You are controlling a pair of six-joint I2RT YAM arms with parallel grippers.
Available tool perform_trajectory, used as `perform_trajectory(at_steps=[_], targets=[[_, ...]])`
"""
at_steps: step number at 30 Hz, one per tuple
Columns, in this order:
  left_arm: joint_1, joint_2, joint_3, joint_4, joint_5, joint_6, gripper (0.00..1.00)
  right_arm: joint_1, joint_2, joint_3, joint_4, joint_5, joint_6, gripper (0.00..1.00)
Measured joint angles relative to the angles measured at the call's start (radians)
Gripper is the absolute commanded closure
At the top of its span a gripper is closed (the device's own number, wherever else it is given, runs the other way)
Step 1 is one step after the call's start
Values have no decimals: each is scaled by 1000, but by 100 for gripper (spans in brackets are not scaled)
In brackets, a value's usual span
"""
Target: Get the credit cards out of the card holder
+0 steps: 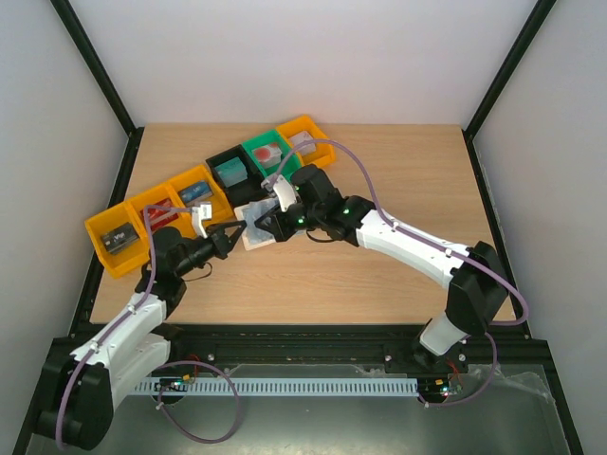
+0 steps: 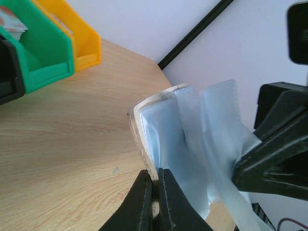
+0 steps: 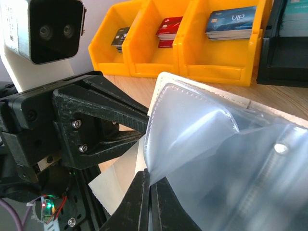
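The card holder [image 1: 254, 235] stands opened between both arms at mid-table. Its cream cover [image 2: 140, 130] and light blue pockets [image 2: 166, 139] fan out. My left gripper [image 2: 155, 173] is shut on the edge of the cream cover, reaching in from the left [image 1: 235, 231]. From the right, my right gripper [image 3: 150, 175] is shut on the corner of a translucent blue pocket [image 3: 202, 139], its tips close beside the left one's [image 1: 262, 224]. The credit cards do not show in the holder's pockets; the sleeves look empty.
A curved row of bins runs along the back left: three yellow ones [image 1: 119, 242] with card stacks [image 3: 230, 21], then black [image 1: 230, 169], green [image 1: 266, 154] and yellow [image 1: 303, 137]. The right arm's purple cable [image 1: 365, 180] arches above the table.
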Motion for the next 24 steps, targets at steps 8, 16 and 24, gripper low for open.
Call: perform_trajectory(at_steps=[8,16,24], targets=[[8,-16,0,68,106,5,78,-8,2,0,3,-61,1,98],[11,-17,0,97,134,8,98,-8,29,35,3,-115,0,98],[11,-40,5,28,100,49,98,-36,6,-14,39,-75,35,73]])
